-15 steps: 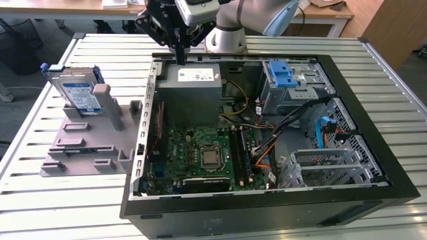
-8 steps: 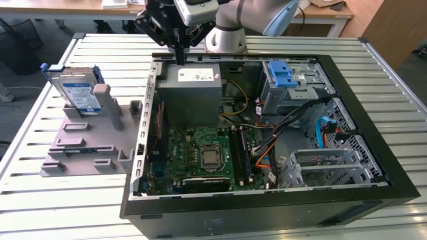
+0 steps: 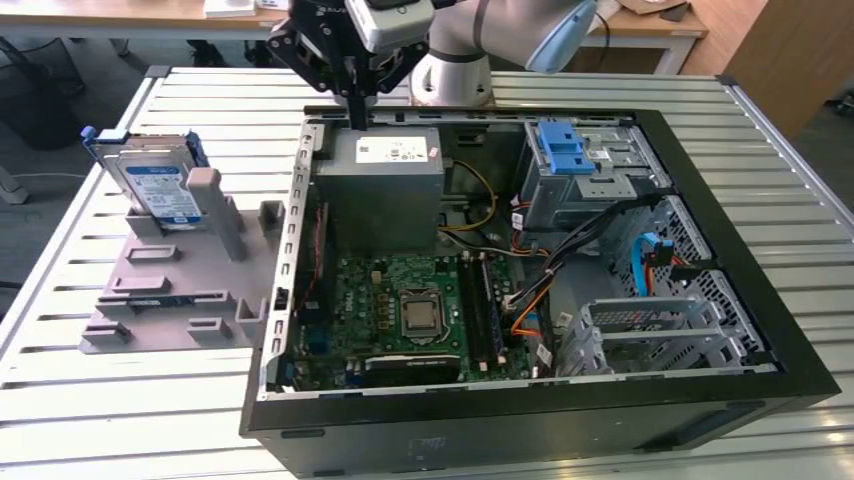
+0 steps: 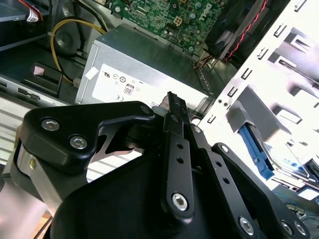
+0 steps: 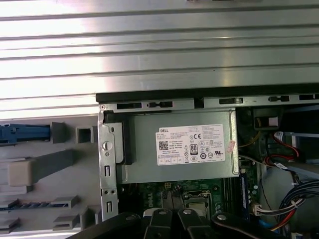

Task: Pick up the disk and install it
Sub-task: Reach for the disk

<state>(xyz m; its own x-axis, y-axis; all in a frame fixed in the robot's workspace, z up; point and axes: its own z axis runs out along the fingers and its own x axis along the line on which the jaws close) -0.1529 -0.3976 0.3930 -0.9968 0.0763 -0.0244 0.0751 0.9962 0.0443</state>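
Nothing was installed yet: the disk (image 3: 158, 188) stood upright in a grey holder (image 3: 174, 290) on the worktop (image 3: 80, 410) beside the computer case (image 3: 534, 432), while the end effector (image 3: 360, 118), closed and empty, hovered above the power supply (image 3: 380, 190).

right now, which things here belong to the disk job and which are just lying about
Job: disk, upright in the grey holder; gripper, shut, near the power supply.
Just there: that power supply, motherboard, light-blue latch, slatted table.
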